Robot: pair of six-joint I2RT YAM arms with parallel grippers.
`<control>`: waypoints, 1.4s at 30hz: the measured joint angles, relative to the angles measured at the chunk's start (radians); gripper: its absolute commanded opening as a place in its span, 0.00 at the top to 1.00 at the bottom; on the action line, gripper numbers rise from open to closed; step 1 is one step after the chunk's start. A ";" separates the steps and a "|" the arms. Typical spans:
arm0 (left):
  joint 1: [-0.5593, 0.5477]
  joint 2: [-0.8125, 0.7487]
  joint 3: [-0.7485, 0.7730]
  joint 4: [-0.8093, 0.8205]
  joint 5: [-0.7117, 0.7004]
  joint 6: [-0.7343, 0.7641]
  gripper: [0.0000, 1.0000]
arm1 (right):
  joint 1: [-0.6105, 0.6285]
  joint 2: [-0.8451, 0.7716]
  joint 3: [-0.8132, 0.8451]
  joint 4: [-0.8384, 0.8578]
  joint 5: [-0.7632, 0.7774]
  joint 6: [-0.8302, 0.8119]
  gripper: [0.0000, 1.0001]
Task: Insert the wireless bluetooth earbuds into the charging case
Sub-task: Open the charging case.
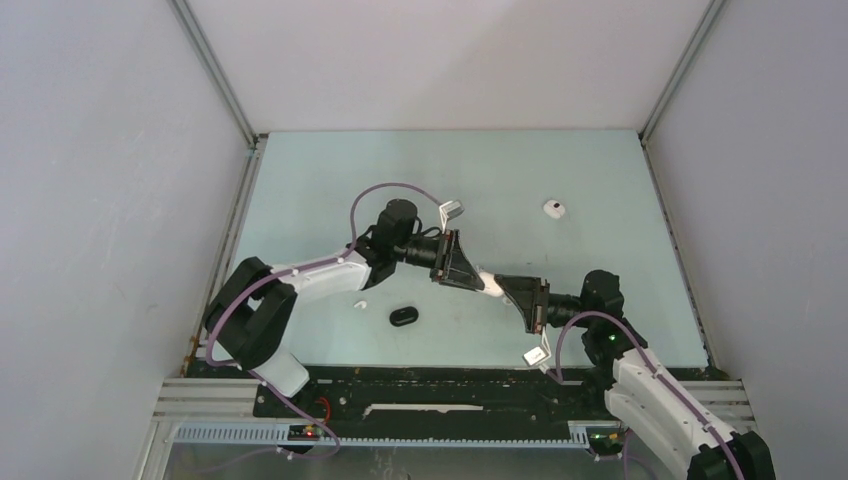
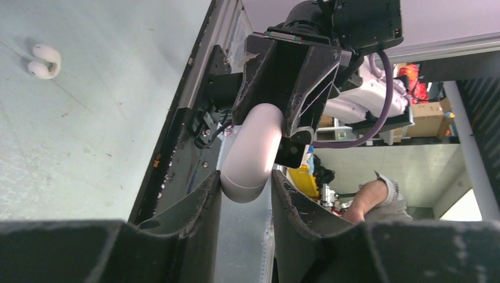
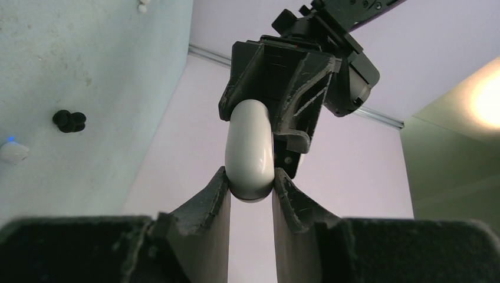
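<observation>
A white pill-shaped charging case point(image 1: 490, 283) hangs above the table, held between both arms. My left gripper point(image 1: 478, 280) is shut on one end of it; in the left wrist view its fingers point(image 2: 246, 183) press both sides of the case point(image 2: 253, 147). My right gripper point(image 1: 502, 287) is shut on the other end, with the case point(image 3: 250, 153) pinched at its fingertips point(image 3: 250, 180). A small white earbud point(image 1: 360, 304) and a black pair of earbuds point(image 1: 404, 317) lie on the table under the left arm. The black pair point(image 3: 69, 121) also shows in the right wrist view.
Another small white piece with a dark spot point(image 1: 554, 208) lies at the back right of the pale green table point(image 1: 600, 330). A curled white earbud point(image 2: 45, 61) shows on the table in the left wrist view. Grey walls enclose the table on three sides.
</observation>
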 measured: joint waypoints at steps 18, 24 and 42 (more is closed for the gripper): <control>0.009 -0.003 -0.074 0.208 -0.002 -0.080 1.00 | -0.055 -0.028 0.075 -0.260 0.239 0.161 0.05; 0.029 -0.078 -0.100 0.101 -0.143 0.079 1.00 | -0.178 0.058 0.295 -0.575 0.391 0.491 0.06; -0.117 -0.414 -0.226 -0.072 -0.579 0.695 1.00 | -0.233 0.419 0.816 -1.091 -0.081 1.427 0.43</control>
